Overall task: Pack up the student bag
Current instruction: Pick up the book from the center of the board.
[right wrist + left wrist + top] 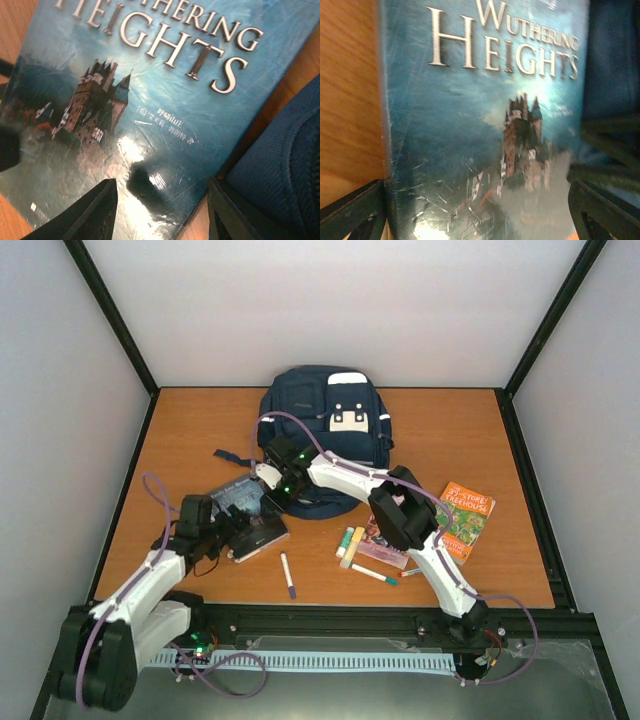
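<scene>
The left fingers (355, 212) are spread wide, one dark tip at each long edge of a blue paperback (470, 125) titled Wuthering Heights, its castle cover filling the space between them; whether they actually press on the book I cannot tell. The right fingers (95, 210) are also parted and hold nothing, poised over the glossy cover near the corner that lies just beside blue fabric. From above, the two arms meet over this book, the left reaching in from its near end and the right bending across from the other side. The book sits on the desk (200, 430) left of centre, right at the near left side of the backpack (325, 420). The backpack lies flat at the far middle of the desk, navy, with its white patches facing up and a dark strap trailing out to its left. Nearer the arms lie a purple-capped pen (288, 575), a teal-tipped pen (375, 573) and some highlighters (350, 542), and off to the right, an orange book (466, 520).
</scene>
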Controlling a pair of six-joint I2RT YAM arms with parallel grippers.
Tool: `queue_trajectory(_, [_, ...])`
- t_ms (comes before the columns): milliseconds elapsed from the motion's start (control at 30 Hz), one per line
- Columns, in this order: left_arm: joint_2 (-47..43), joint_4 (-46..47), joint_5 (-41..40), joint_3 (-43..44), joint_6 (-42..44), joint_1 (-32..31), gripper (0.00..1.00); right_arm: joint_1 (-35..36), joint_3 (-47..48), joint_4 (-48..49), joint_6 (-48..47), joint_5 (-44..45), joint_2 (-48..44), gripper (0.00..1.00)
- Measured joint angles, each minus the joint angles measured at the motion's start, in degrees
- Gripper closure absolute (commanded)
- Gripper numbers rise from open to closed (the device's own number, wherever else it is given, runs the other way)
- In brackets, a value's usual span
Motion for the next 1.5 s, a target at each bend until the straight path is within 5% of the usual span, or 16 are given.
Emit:
queue_trajectory(300, [-21.84, -4.9, 2.08, -2.16, -3.15, -0.04, 0.05, -0.5, 1.36, -0.44, -0.35, -1.22, 0.76, 0.47])
queue_trajectory(667, [-12.44, -5.55, 3.87, -2.25, -6.16, 0.02, 0.25, -0.66, 1.36, -0.42, -0.46, -1.18, 0.92, 0.47])
queue_trajectory(1500, [-20.46, -2.82, 7.02, -4.7, -13.14, 0.04, 0.44, -2.16, 1.31, -0.2, -0.87, -3.39, 0.85, 0.41])
